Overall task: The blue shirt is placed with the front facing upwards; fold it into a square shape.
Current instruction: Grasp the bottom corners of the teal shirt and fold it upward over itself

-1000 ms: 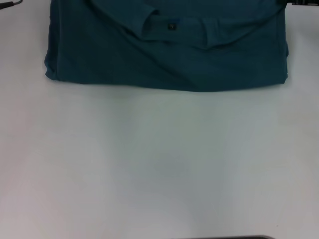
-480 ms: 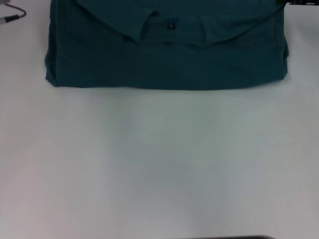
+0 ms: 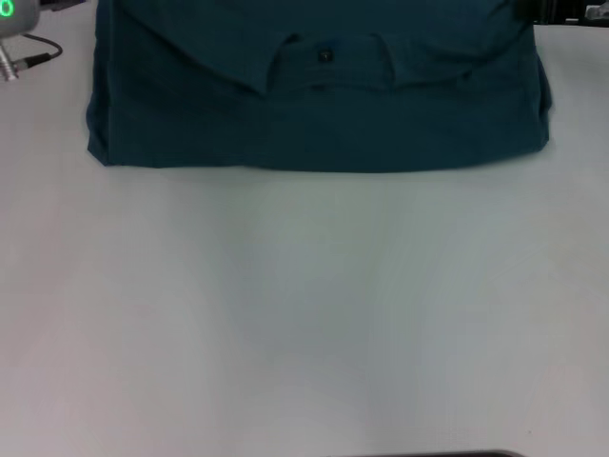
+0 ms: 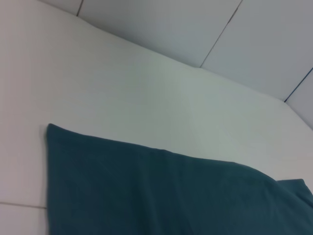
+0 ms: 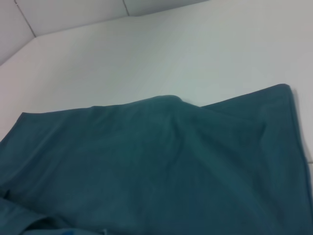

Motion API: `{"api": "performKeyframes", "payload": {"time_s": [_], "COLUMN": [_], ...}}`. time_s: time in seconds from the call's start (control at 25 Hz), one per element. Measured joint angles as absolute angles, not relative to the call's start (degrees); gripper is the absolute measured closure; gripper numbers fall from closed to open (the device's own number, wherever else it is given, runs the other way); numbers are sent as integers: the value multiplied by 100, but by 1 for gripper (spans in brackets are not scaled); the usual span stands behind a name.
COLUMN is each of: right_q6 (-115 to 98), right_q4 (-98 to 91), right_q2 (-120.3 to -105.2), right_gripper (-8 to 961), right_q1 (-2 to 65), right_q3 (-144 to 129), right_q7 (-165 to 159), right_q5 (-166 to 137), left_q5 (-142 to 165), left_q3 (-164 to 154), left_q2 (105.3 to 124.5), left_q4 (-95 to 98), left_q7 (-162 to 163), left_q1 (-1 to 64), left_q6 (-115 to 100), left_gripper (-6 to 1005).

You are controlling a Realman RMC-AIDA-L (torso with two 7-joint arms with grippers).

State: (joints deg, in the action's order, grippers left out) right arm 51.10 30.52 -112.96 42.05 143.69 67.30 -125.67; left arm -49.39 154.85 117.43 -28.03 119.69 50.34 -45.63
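Shirt: the blue shirt (image 3: pixel 319 114) is seen folded into a wide band at the far side of the white table (image 3: pixel 304 314), its near edge running straight across the head view.
Collar: the round collar (image 3: pixel 328 67) is turned up on top of the fold, with a small dark neck tag (image 3: pixel 324 56) at its middle.
Left gripper: only a grey part of the left arm (image 3: pixel 14 24), lit by a green light and trailing a cable, is shown at the far left corner, just beside the shirt's left edge; the fingers are not shown, so whether they are open or closed cannot be told.
Right gripper: a dark shape at the far right corner is cut by the frame; the fingers are not seen.
Left wrist view: a flat corner of the shirt (image 4: pixel 161 196) is shown lying on the table, apart from any finger.
Right wrist view: the shirt (image 5: pixel 156 166) is shown spread below, with one raised crease.
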Motion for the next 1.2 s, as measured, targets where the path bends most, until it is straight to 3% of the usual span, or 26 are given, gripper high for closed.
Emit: {"api": "performKeyframes", "payload": {"time_s": [0.36, 0.52, 0.76, 1.0, 1.2], "right_q6": [4423, 4240, 3983, 3949, 4066], "right_q4": [2638, 2567, 2550, 2615, 2825], "right_q2": [-11382, -11429, -11493, -11504, -11504], "right_gripper": [895, 833, 739, 506, 416], "right_q1": [4239, 4241, 4239, 4232, 4121], "right_q3": [14050, 13997, 13989, 14011, 14029], "right_q7": [7078, 7177, 7409, 7523, 7531], "right_q5": [-12388, -12374, -12365, -12363, -12150], "left_q5": [-4939, -4939, -5027, -5372, -5521], "left_q3": [15481, 15479, 15477, 15372, 15160], "left_q2": [12057, 12098, 12103, 12140, 12251], "left_q4": [-2839, -2840, -2841, -3142, -3593], "left_q7": [11932, 11923, 11913, 11821, 11822], "left_q1": [4993, 4957, 4895, 4702, 4509], "left_q6": [-4224, -4202, -4218, -4504, -4779], "left_gripper": [884, 846, 590, 471, 371]}}
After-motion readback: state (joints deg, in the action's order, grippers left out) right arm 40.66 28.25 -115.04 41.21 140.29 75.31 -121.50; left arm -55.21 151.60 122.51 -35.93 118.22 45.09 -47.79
